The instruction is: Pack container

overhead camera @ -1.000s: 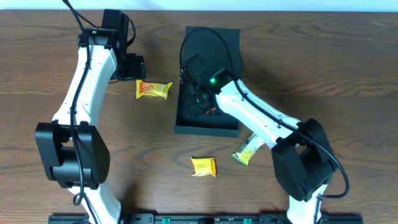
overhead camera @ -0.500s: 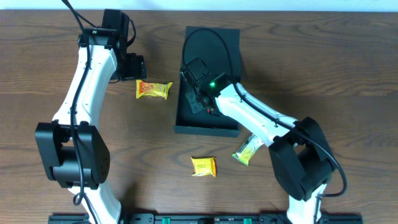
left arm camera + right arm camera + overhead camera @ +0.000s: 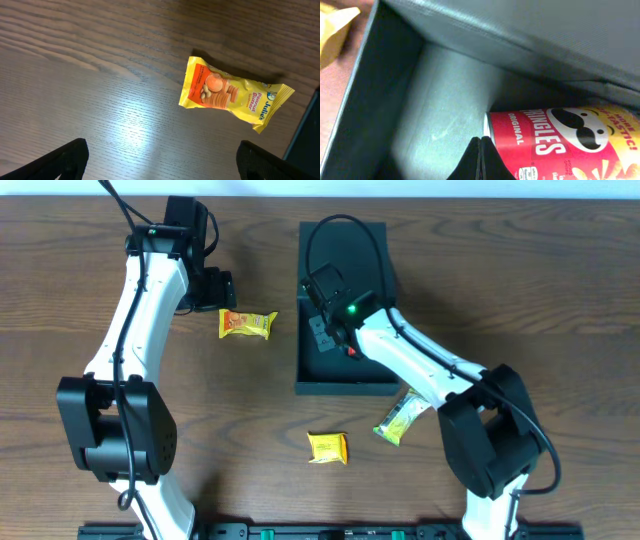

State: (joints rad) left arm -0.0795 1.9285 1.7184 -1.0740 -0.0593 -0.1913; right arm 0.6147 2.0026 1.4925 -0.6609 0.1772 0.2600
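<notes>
The container [image 3: 345, 385] is a dark teal-black square box with its flap lid open toward the far side [image 3: 350, 245]. My right gripper [image 3: 322, 330] is inside it, shut and empty [image 3: 481, 159], its tips just left of a red Pringles can [image 3: 560, 145] lying on the box floor. My left gripper [image 3: 218, 285] is open and empty [image 3: 160, 165], above bare table to the left of an orange-yellow peanut butter cracker packet [image 3: 247, 324], which also shows in the left wrist view [image 3: 232, 93].
A small yellow packet [image 3: 327, 447] lies near the front of the table. A green-yellow packet [image 3: 398, 420] lies by the container's front right corner, partly under my right arm. The container's inner wall [image 3: 375, 90] is close on the left of my right gripper.
The container has slid to the right and squared up with the table. My right gripper moved up and right inside it. The left arm has not moved.
</notes>
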